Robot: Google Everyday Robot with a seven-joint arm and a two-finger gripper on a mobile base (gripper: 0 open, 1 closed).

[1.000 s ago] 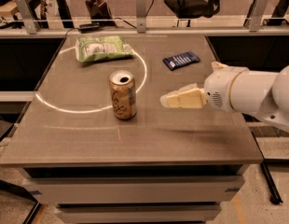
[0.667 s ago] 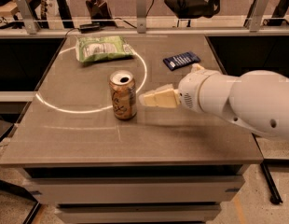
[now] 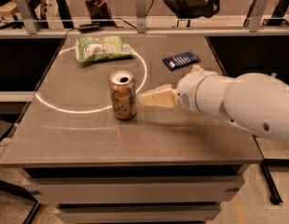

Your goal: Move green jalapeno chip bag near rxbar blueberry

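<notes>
The bag (image 3: 103, 48) lay far back left, well apart from the bar (image 3: 181, 60); likely light, soft, crinkly (pinch a puffy edge). The gripper (image 3: 156, 98) hovered beside the can (image 3: 122, 95), empty; openness could not be told.

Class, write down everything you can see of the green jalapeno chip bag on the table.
The green jalapeno chip bag is a puffy, crinkly light-green packet, seemingly plastic film, with a white printed panel on its upper face. It looks sealed and lies flat, long side running left to right, at the far left of the table. Nothing touches it: the drink can stands apart in front of it, and the gripper hovers beside that can, well clear of the bag.
</notes>
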